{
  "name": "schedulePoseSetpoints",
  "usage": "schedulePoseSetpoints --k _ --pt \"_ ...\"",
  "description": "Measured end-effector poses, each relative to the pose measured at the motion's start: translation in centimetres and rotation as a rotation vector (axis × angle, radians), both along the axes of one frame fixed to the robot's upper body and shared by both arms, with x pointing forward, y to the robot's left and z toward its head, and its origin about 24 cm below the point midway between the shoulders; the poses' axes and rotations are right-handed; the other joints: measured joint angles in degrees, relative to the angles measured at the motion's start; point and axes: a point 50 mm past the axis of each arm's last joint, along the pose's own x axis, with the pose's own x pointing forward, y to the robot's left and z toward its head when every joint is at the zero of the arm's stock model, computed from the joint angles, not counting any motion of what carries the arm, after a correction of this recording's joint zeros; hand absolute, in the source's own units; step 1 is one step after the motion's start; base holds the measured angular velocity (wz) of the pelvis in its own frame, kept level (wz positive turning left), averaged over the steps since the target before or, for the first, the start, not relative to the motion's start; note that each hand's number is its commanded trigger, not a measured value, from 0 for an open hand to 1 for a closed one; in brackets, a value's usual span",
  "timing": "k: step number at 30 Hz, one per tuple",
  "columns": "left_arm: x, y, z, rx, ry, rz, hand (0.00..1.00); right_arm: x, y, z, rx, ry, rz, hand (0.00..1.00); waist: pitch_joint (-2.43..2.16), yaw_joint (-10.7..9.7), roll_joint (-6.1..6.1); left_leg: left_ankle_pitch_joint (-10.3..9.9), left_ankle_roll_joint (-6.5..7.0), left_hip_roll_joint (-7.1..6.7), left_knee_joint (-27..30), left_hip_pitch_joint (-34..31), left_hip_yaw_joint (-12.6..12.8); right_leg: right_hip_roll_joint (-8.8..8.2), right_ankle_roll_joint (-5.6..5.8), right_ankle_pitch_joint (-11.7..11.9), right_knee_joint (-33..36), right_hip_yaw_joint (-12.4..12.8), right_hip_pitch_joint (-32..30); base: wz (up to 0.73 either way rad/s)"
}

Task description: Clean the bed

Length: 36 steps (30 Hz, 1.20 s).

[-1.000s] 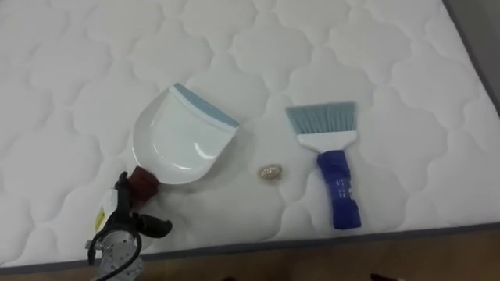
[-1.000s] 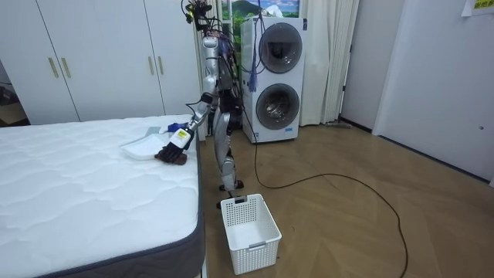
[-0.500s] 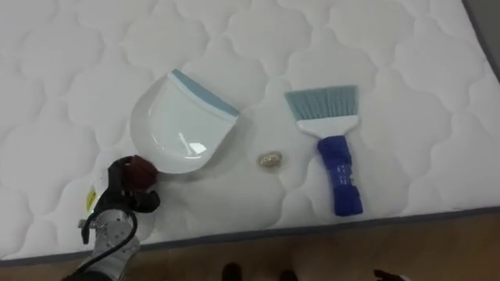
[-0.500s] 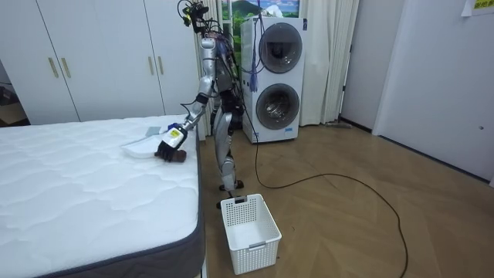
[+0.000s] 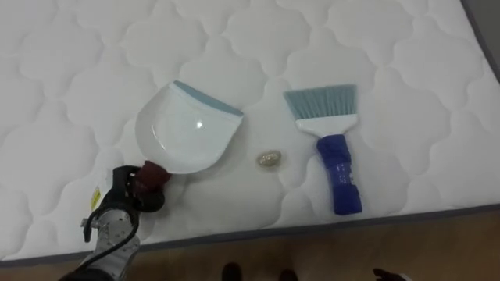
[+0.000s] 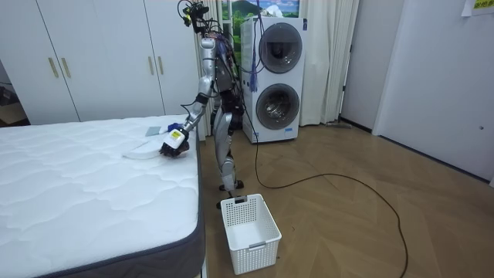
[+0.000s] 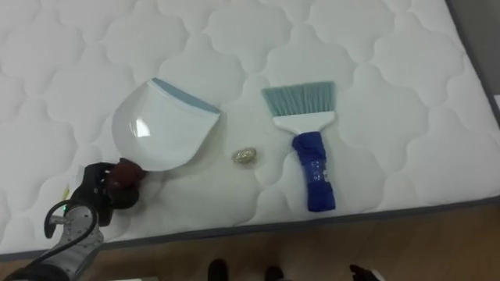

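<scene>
A white dustpan (image 5: 187, 136) with a pale blue lip lies on the quilted white mattress (image 5: 70, 70), lip pointing up and right. My left hand (image 5: 121, 204) is at its dark red handle (image 5: 153, 176) near the bed's front edge, fingers curled round the handle. In the room view the left hand (image 6: 174, 141) holds the dustpan (image 6: 143, 149) with its rear slightly raised off the bed. A small crumpled beige scrap (image 5: 269, 159) lies just right of the pan. Further right lies a brush (image 5: 336, 156) with a blue handle and pale blue bristles, untouched.
I stand at the bed's side edge (image 5: 312, 230), with wooden floor below it. A white plastic basket (image 6: 248, 232) stands on the floor beside the bed. Behind me are stacked washing machines (image 6: 274, 77) and white wardrobes (image 6: 93, 54).
My left hand's fingers have curled shut round the dustpan's handle. The pan has shifted slightly right and its rear has lifted. Brush and scrap have stayed put.
</scene>
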Motion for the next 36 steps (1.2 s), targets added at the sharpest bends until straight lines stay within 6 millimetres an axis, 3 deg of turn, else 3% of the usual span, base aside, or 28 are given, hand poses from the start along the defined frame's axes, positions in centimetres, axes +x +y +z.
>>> schedulePoseSetpoints --k 11,26,31,36 --pt "0.0 0.1 0.1 0.004 -0.005 -0.002 1.00 0.0 0.0 0.0 0.003 0.000 -0.004 0.00 0.21 -0.05 -0.56 0.01 0.02 0.02 -0.21 0.13 0.56 -0.08 0.05 -0.05 0.06 0.20 -0.05 0.00" --pt "-0.2 1.0 0.2 0.090 0.008 -0.044 1.00 -1.1 -1.2 0.0 -0.012 0.015 -0.049 0.00 0.02 0.10 -0.64 0.02 0.03 0.05 -0.68 0.97 1.01 -0.04 0.07 -0.06 0.00 0.63 0.51 -0.01" --pt "-0.2 2.0 0.6 0.151 0.017 -0.074 1.00 -1.2 -2.0 0.3 -0.027 0.014 -0.072 0.00 -0.34 0.55 -0.07 0.02 0.03 0.07 -0.58 1.07 1.00 -0.04 0.07 -0.06 0.04 0.59 0.66 0.00" --pt "-0.9 3.5 0.8 0.187 0.028 -0.064 1.00 -0.9 -3.3 0.8 -0.022 -0.036 -0.186 0.00 -1.01 0.73 1.05 0.06 0.09 0.04 -0.51 1.51 1.00 -0.12 0.10 -0.07 0.01 0.43 1.29 0.03"
